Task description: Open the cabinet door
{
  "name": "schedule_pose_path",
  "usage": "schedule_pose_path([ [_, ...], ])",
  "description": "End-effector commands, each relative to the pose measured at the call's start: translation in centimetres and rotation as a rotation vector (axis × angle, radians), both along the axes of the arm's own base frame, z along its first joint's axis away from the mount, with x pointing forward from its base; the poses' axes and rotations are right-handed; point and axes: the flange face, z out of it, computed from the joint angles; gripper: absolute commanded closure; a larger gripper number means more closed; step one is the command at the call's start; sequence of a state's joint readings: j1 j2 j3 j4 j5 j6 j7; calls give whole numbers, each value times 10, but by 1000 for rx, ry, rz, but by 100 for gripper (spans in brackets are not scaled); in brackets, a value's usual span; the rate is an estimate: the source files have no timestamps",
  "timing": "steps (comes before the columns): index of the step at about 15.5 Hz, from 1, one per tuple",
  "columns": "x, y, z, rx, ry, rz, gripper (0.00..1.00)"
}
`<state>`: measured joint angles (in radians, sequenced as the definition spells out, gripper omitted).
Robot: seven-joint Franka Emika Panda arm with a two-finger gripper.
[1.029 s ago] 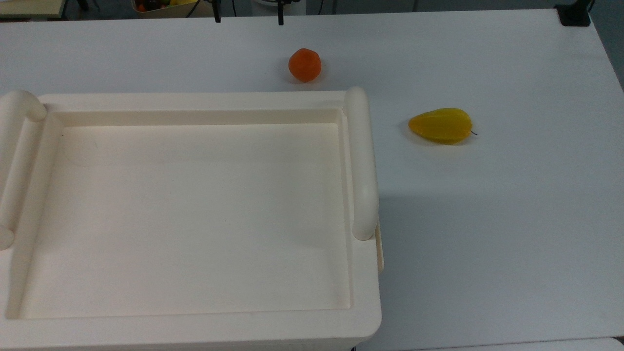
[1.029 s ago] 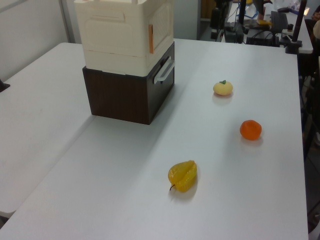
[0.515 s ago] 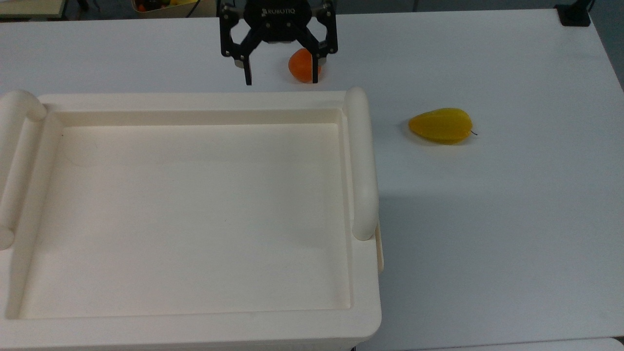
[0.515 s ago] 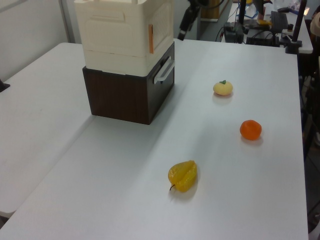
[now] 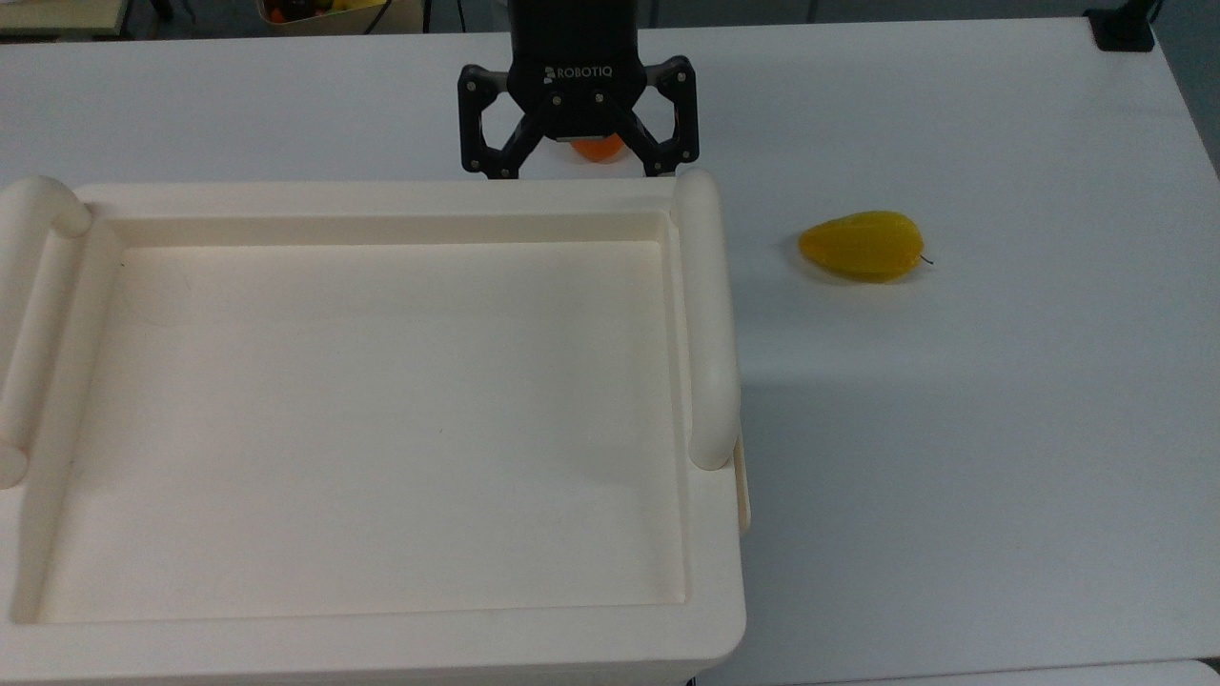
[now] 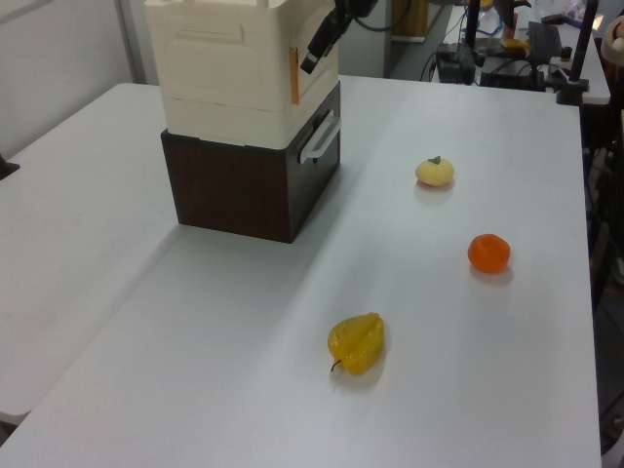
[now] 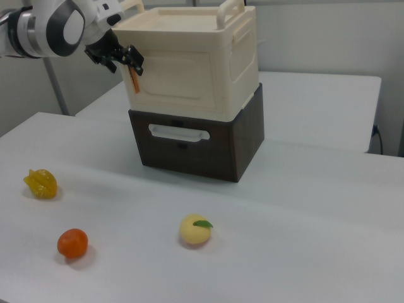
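The claw [image 7: 124,61] hangs at the upper corner of the cream cabinet, on the right view's left, and everything turns on what sits just beneath it: the cabinet door [image 7: 180,77], shut flush in its frame, with a small orange-brown tab [image 7: 134,82] running upright along the door's edge on the right view's left. The tab lies just below and a touch toward the right view's right of the claw tips, near them, but whether they touch cannot be told. The door itself is a wide panel, longer across than tall, standing vertical above the dark drawer unit [image 7: 243,148] with its white pull [image 7: 178,132]. The tab marks what looks like the free edge, so the swing would likely go outward from that side, with the hinge probably at the far edge. In the top view the claw's black linkage spreads wide at the cabinet's rim, jaws well apart, and nothing is held between them. The arm comes in from the right view's left, wrist tipped so the fingers slant down toward the door's face. On the white table [image 7: 303,240] 3 fruits lie well apart from the cabinet: a yellow one [image 7: 41,183], an orange [image 7: 72,243] and a pale one with a green leaf [image 7: 196,230], none in the door's probable path.
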<state>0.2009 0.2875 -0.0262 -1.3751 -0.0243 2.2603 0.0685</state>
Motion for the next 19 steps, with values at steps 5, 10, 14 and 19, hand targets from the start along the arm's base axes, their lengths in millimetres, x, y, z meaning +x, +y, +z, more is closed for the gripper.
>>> schedule_pose_path([
  [5, 9, 8, -3, -73, -64, 5, 34],
  [10, 6, 22, -8, -122, -61, 35, 46],
  [14, 4, 31, -16, -129, -46, 41, 49],
  [19, 4, 32, -15, -105, -48, 8, 58],
])
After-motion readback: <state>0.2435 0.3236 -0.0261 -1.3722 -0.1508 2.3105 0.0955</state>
